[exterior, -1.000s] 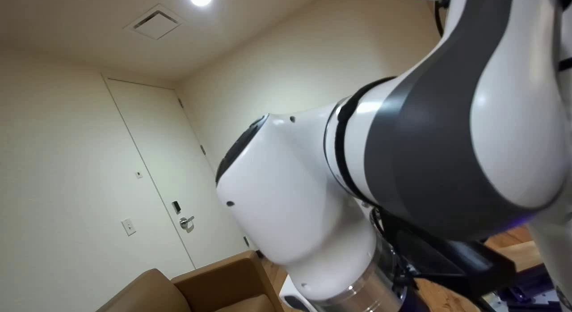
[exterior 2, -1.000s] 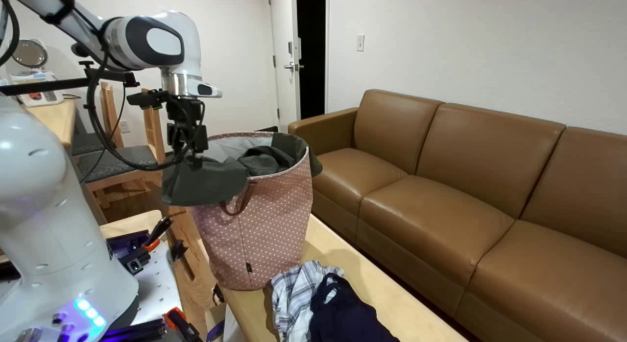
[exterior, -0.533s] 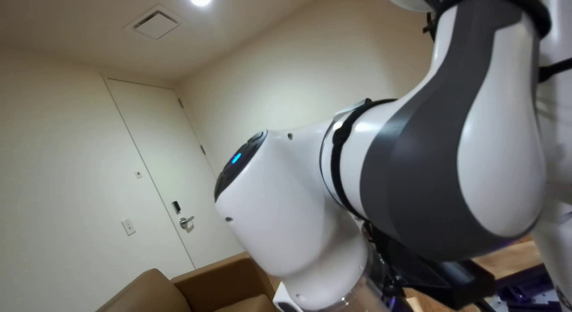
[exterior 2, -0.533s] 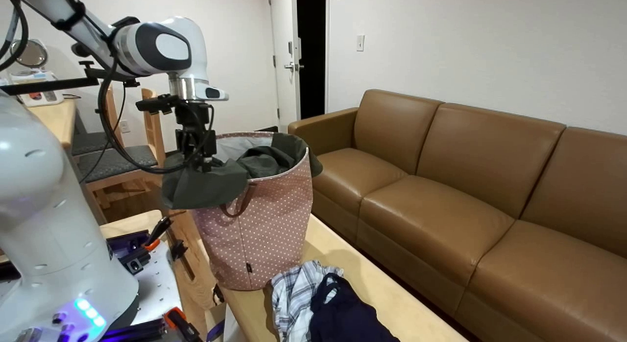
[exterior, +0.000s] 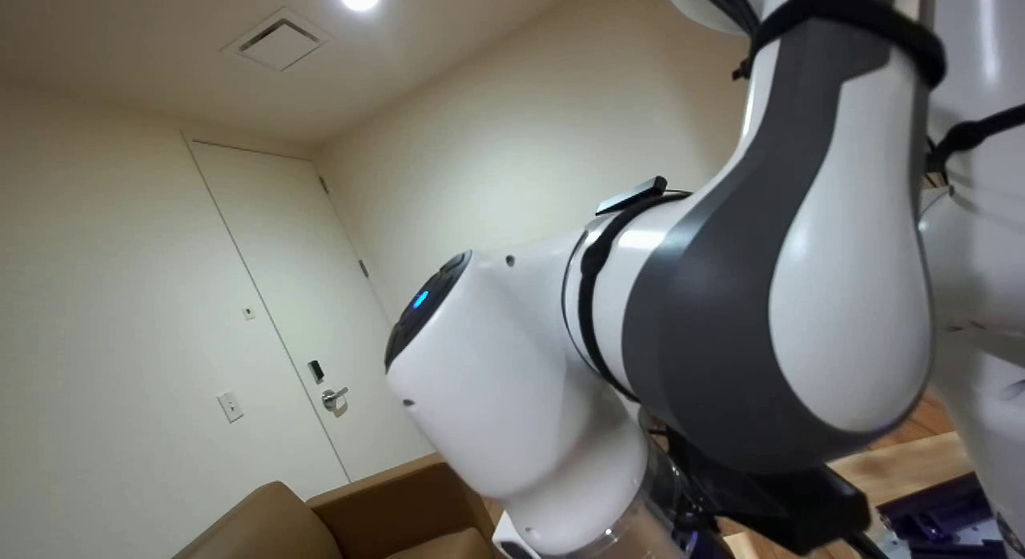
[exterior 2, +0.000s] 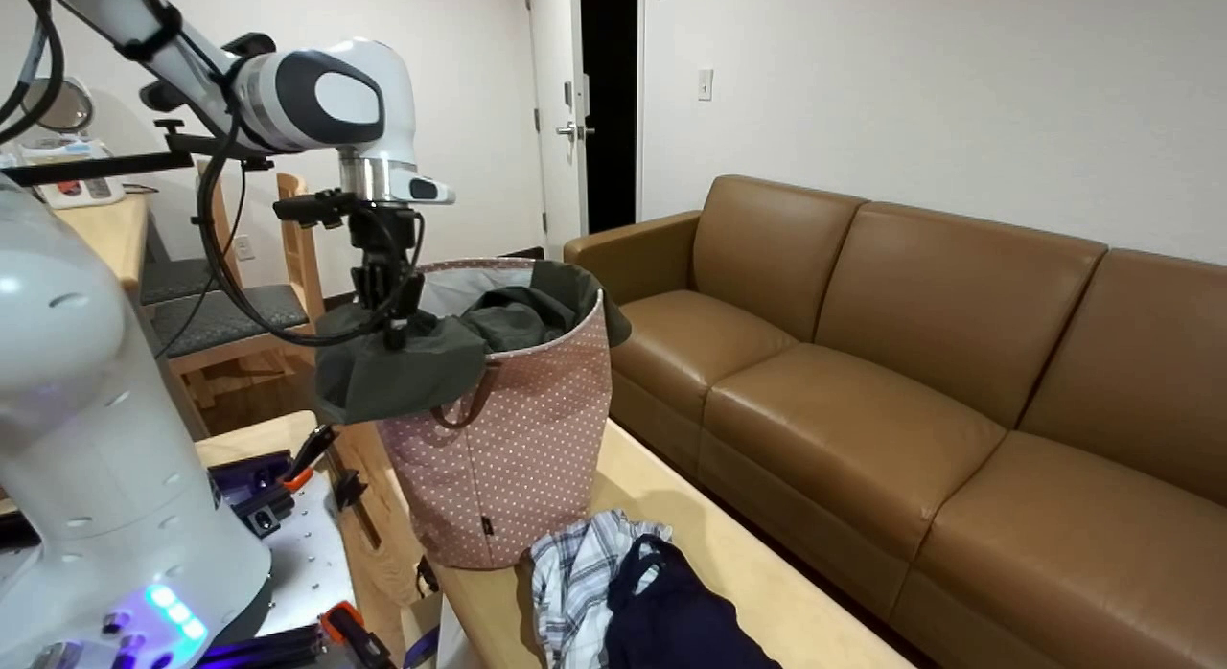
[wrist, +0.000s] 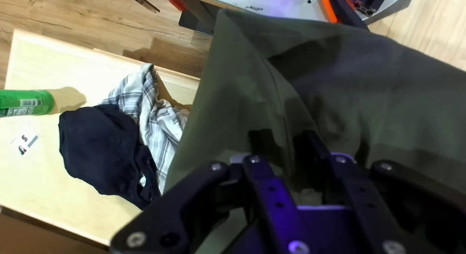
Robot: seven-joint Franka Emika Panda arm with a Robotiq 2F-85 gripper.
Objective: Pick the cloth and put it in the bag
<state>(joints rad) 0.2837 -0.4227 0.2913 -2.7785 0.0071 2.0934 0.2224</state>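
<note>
The job looks about half done. The dark green cloth point(exterior 2: 412, 377) is part in and part out of the pink bag with white dots point(exterior 2: 508, 449). In an exterior view, a bunch of the cloth sits inside the top. A big flap hangs outside, over the rim, and a smaller bit hangs over the other side. It all looks like one piece, but I can't be sure.

The end effector point(wrist: 287, 149) is down at the big flap. In the wrist view, its two jaws stand a little apart, with a fold of the green cloth between them. I cannot tell if they squeeze it or not.

What is left, I think, is to grab that flap, lift it over the rim and drop it in. The smaller bit may need a push too.

A plaid cloth point(exterior 2: 570, 573) and a dark blue cloth point(exterior 2: 676, 616) lie together on the counter point(exterior 2: 733, 573), out of the bag. The job just says "the cloth", so I can't tell if they should go in.
</note>
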